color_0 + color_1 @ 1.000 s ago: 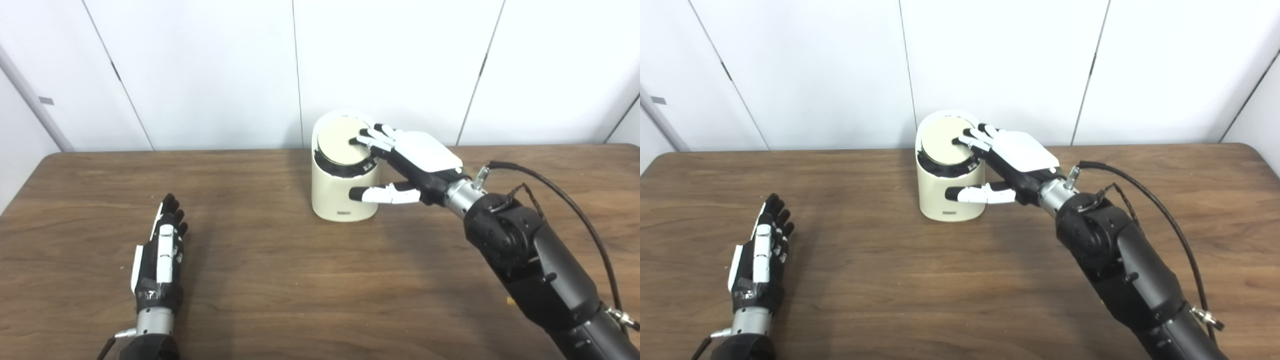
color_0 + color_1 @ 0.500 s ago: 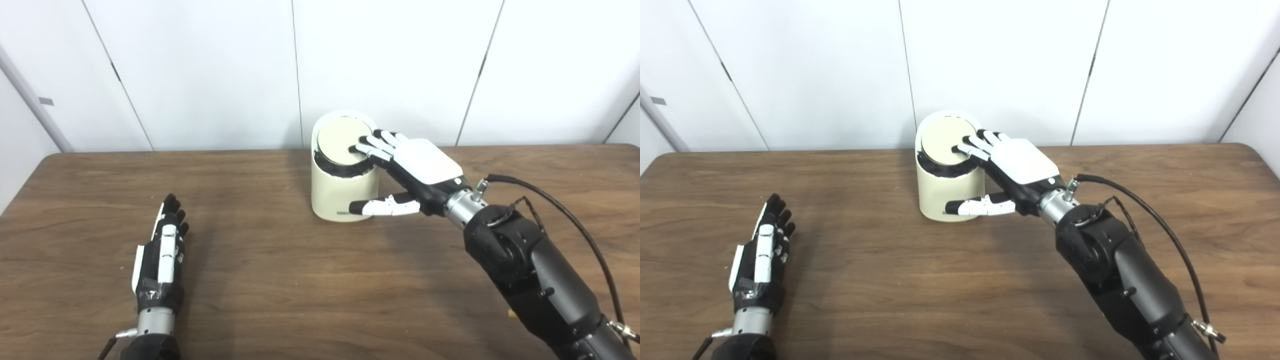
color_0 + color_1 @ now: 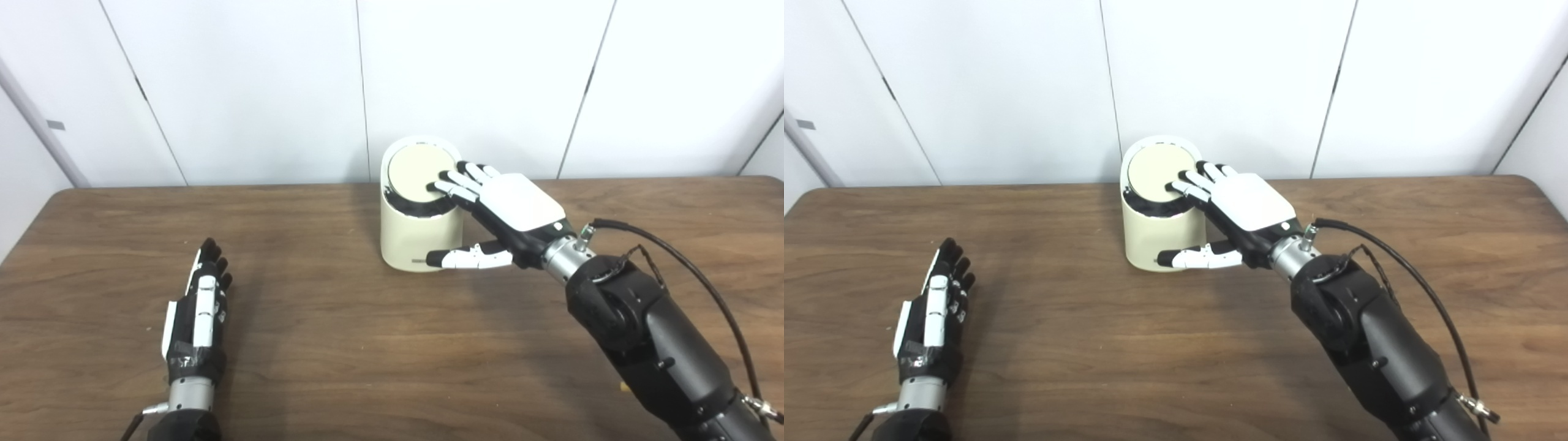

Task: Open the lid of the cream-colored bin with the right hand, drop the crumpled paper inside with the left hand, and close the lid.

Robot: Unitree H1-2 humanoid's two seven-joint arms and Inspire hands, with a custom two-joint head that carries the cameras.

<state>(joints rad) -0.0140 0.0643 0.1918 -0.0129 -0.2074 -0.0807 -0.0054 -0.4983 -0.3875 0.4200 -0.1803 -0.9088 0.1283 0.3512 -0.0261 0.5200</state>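
in the left eye view, the cream bin (image 3: 419, 229) stands at the top middle of the frame, near the far edge of the brown table (image 3: 343, 343). its round lid (image 3: 421, 174) lies almost flat on top, with a dark gap at its front. the right hand (image 3: 505, 211) has its fingers spread out on the lid's right edge, and its thumb sits low by the bin's side. it grips nothing. the left hand (image 3: 197, 312) rests at the lower left, fingers straight, holding nothing. lots of bare table lies between them.

in the right eye view, the bin (image 3: 1162, 229) is just left of the middle top. no paper shows.
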